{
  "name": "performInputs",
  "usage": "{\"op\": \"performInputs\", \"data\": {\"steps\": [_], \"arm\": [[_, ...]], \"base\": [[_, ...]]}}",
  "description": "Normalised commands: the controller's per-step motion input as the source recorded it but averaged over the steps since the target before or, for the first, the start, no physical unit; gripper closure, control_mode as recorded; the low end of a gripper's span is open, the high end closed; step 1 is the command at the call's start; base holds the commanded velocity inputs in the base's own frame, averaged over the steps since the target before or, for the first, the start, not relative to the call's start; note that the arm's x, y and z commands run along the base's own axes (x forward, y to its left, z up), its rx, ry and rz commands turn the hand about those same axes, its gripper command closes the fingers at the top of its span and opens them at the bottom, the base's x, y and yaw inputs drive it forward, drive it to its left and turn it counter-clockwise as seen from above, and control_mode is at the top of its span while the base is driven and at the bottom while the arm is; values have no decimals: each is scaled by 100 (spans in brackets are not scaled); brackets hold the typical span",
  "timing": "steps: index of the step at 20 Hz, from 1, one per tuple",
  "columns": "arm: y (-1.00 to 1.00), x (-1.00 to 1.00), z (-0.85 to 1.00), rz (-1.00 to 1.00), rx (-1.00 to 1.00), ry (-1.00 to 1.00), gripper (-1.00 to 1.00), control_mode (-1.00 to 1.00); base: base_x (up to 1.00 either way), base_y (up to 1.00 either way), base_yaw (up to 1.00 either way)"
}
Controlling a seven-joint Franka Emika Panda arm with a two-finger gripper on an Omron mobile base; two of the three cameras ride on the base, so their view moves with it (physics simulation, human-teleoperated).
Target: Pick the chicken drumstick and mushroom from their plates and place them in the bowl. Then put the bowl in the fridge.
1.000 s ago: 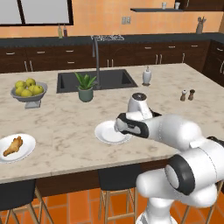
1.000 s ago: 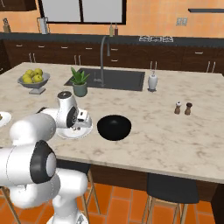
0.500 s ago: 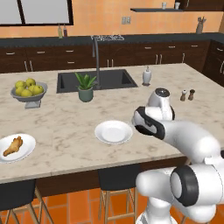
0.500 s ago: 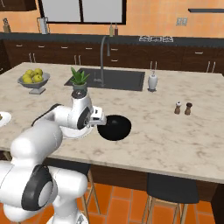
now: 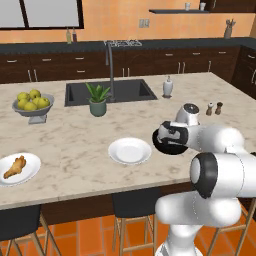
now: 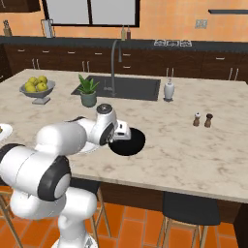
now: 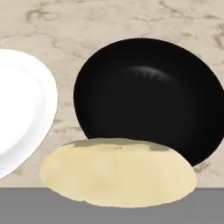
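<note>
My gripper (image 5: 168, 136) hangs over the black bowl (image 6: 131, 145) near the island's front edge, shut on the pale beige mushroom (image 7: 118, 170). In the hand view the mushroom fills the bottom, overlapping the bowl's (image 7: 148, 96) near rim. The bowl's inside looks bare. An empty white plate (image 5: 130, 150) lies just left of the bowl. The chicken drumstick (image 5: 14, 167) rests on the other white plate (image 5: 27, 172) at the far left of the island. The fridge is out of view.
A grey bowl of yellow-green fruit (image 5: 32, 102) and a potted plant (image 5: 98, 99) stand behind the plates. The sink (image 5: 110, 91), a soap bottle (image 5: 168, 87) and two shakers (image 5: 214, 108) sit further back and right. Stools stand under the counter's front edge.
The arm has swung to the right, from above the middle white plate to above the black bowl, carrying the mushroom. That plate now lies empty.
</note>
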Motion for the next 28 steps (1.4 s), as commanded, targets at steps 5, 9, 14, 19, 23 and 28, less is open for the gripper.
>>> {"op": "performInputs", "data": {"steps": [5, 9, 14, 19, 23, 28], "arm": [[-20, 40, -44, 1, 0, 3, 100, -100], [-2, 20, -45, 0, 0, 3, 100, -100], [0, 5, -21, 0, 0, 1, -100, -100], [0, 0, 1, 0, 0, 0, -100, -100], [0, -25, 32, -1, 0, -9, -100, -100], [17, -40, 75, 0, 0, -15, -100, -100]], "base": [[0, 0, 0], [0, 0, 0], [0, 0, 0], [0, 0, 0], [0, 0, 0], [0, 0, 0]]}}
